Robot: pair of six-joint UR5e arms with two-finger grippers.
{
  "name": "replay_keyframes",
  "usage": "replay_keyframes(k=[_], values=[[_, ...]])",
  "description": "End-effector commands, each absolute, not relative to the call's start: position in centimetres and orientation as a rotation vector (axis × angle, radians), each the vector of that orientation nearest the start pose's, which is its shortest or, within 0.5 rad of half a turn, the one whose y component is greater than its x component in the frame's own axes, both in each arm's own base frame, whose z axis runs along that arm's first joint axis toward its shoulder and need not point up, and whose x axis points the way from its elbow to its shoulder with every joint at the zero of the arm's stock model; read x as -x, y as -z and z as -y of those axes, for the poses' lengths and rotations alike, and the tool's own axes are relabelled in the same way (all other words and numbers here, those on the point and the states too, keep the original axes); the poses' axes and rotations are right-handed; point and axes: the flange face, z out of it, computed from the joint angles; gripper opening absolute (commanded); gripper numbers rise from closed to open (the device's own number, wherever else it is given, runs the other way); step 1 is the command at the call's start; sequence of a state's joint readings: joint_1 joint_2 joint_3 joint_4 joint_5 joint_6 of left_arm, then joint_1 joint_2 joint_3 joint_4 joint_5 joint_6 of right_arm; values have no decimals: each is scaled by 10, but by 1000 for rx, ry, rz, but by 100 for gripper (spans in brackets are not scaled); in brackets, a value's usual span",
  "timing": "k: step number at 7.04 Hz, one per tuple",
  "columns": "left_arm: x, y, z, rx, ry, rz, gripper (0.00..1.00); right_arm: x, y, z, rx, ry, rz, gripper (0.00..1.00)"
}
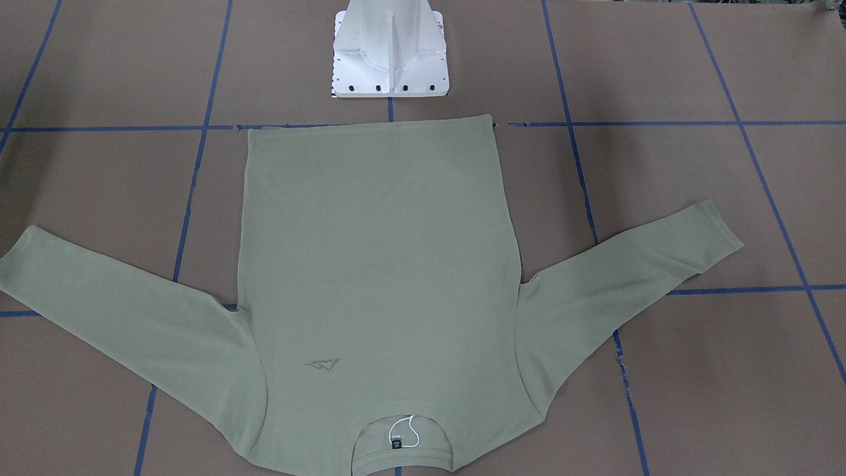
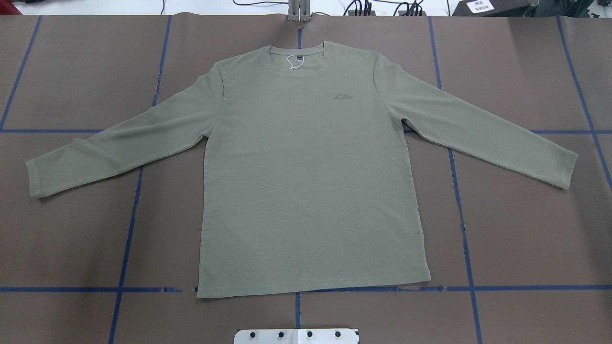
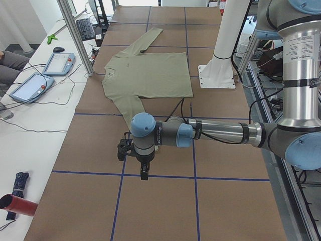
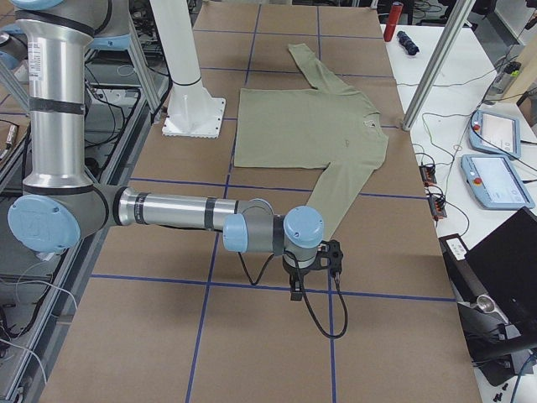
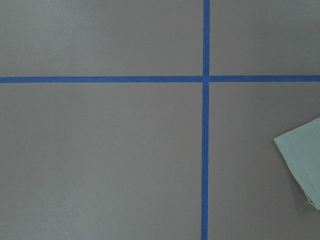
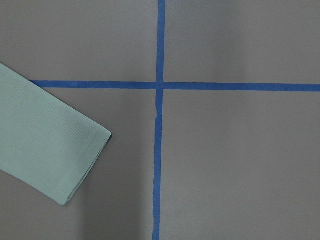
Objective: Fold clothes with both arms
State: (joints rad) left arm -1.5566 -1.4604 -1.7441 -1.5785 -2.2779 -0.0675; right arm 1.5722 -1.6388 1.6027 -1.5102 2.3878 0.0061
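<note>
The clothes are one sage-green long-sleeved shirt (image 2: 306,181) lying flat and face up on the brown table, both sleeves spread outward. Its collar and black label (image 1: 397,441) lie on the far side from the robot base. My left arm reaches low over the table beyond the left sleeve's cuff (image 5: 302,160); its gripper (image 3: 144,170) points down, and I cannot tell if it is open or shut. My right arm is placed likewise beyond the right sleeve's cuff (image 6: 75,165), and I cannot tell the state of its gripper (image 4: 295,290) either. Neither gripper touches the shirt (image 1: 377,264).
Blue tape lines (image 2: 459,200) grid the brown table. The white base pedestal (image 1: 390,53) stands just behind the shirt's hem. Teach pendants (image 3: 57,63) and cables lie on a side bench, with a red cylinder (image 3: 17,205) nearby. A laptop (image 4: 503,260) sits past the table's edge.
</note>
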Motion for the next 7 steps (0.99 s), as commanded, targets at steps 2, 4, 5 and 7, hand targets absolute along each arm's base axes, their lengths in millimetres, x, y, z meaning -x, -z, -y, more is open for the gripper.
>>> replay_keyframes(k=[2,4,5,7], values=[[62,-626,450,-43,25,-711,100,-61,-663,468,-27,3,827,100],[61,-617,457,-65,13,-711,100,-60,-643,479,-67,8,821,100],[59,-609,468,-90,-2,-712,100,-48,-624,500,-93,47,821,100],[58,-596,479,-205,-39,-717,100,-31,-622,505,-85,75,824,100]])
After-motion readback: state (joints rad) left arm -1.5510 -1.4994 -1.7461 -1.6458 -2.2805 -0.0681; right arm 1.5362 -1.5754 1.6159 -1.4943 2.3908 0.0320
